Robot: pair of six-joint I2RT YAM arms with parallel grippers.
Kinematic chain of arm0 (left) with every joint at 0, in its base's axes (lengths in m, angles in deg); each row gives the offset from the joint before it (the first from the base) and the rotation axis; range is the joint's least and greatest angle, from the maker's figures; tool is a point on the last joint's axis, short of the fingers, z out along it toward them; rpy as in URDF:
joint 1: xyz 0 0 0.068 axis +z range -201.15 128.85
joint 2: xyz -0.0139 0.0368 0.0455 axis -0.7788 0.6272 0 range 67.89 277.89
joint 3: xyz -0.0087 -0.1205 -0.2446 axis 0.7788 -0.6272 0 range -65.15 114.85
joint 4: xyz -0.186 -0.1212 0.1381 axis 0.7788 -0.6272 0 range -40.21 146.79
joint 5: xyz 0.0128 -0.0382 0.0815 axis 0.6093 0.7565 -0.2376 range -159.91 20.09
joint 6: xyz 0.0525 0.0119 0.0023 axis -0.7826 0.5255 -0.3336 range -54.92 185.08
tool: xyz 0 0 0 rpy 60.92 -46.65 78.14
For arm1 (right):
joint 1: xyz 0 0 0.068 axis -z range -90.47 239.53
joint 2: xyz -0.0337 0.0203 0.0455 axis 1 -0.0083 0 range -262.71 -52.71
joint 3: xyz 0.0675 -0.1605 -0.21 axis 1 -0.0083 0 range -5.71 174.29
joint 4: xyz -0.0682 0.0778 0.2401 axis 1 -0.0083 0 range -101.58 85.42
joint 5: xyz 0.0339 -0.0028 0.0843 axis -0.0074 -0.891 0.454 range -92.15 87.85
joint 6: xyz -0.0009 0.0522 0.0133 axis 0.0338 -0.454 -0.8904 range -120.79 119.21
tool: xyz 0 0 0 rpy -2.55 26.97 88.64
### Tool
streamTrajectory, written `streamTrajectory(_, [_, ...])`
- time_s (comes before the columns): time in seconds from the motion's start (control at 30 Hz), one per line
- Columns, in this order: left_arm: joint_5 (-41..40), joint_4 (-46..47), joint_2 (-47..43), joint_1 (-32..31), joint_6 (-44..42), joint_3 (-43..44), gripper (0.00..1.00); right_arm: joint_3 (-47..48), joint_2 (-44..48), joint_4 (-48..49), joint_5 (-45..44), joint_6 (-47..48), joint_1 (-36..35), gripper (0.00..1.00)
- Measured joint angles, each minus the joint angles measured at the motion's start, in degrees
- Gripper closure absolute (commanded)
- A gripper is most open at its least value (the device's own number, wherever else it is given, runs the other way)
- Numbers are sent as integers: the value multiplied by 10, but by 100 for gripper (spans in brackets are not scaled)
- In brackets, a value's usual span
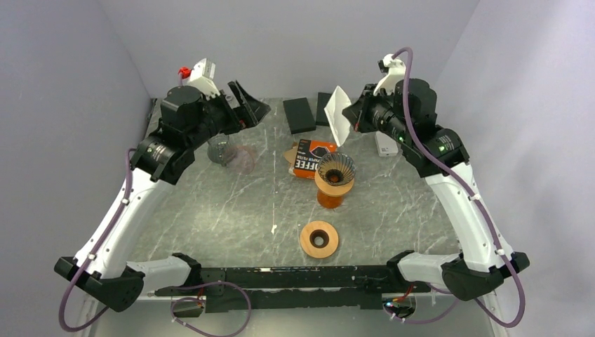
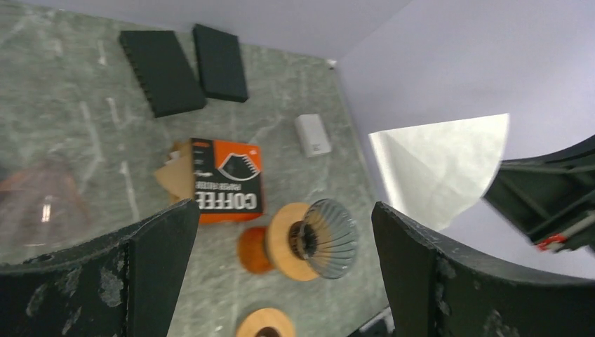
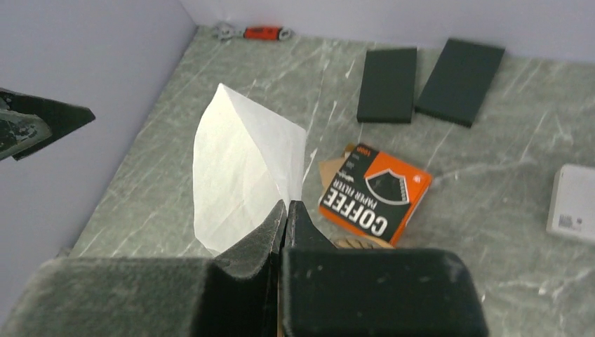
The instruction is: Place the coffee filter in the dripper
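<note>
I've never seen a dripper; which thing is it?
Find the middle of the marble table, right beside the orange filter box. The dripper is the ribbed glass cone on an orange stand; the wooden ring nearby lies flat, without glass.

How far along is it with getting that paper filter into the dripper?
Done: filter picked up. In hand: the shut right gripper pinches it in the air; the left gripper is open and empty. Left: the dripper has no filter yet.

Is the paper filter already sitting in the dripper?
No, the white filter is pinched in the right gripper, held in the air, and the dripper stands empty.
</note>
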Motion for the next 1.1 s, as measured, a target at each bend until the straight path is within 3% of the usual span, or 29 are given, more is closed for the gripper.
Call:
streamTrajectory(0.3, [-5, -107, 18, 0, -123, 16, 0, 50, -16, -131, 78, -45, 56, 100])
streamTrajectory(0.57, [84, -162, 58, 0, -156, 31, 0, 56, -28, -228, 182, -64, 132, 100])
streamTrajectory(1.1, [146, -117, 101, -12, -59, -4, 1, 40, -118, -325, 224, -62, 133, 100])
